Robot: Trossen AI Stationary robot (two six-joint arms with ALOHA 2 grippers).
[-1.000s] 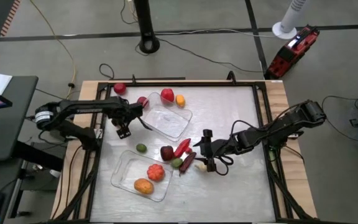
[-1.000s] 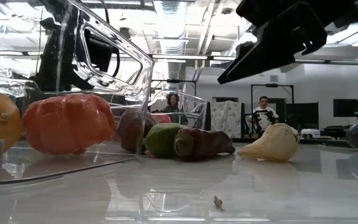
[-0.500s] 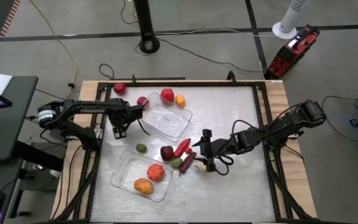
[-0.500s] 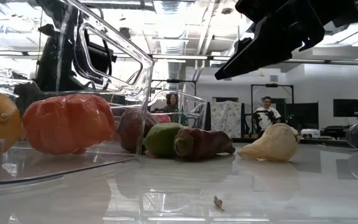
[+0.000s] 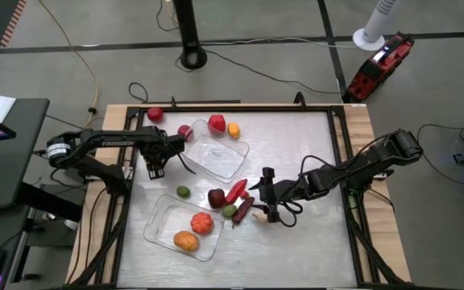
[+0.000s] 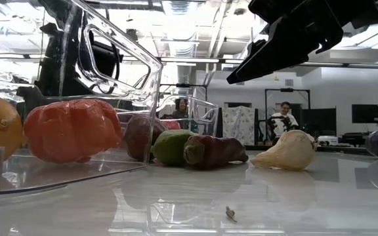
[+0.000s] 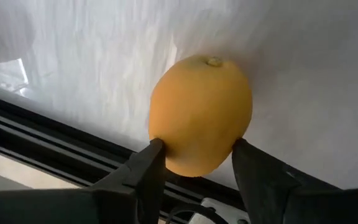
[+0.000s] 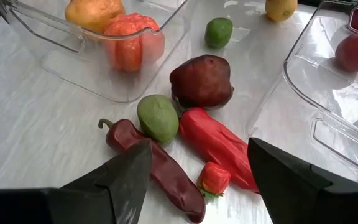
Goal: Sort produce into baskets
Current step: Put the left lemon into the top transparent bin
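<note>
I saw the dark maroon pepper point(image 8: 157, 169) lying flat on the table point(image 5: 296, 161), its stem end toward the near basket point(image 5: 158, 227) and its long axis slanting away from it, with the green fruit point(image 8: 157, 118), the red pepper point(image 8: 216, 146) and a small strawberry point(image 8: 214, 179) packed close around it. My right gripper point(image 8: 197, 180) hung over this group with its fingers wide apart. Only the left wrist view showed me that my left gripper point(image 7: 194, 168), at the table's left edge, was clamped on a yellow lemon point(image 7: 201, 115).

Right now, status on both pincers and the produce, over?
Left pincer closed on yellow fruit, on the table beside far basket. Right pincer open, above red pepper and dark pepper. Nothing in the way seen.
</note>
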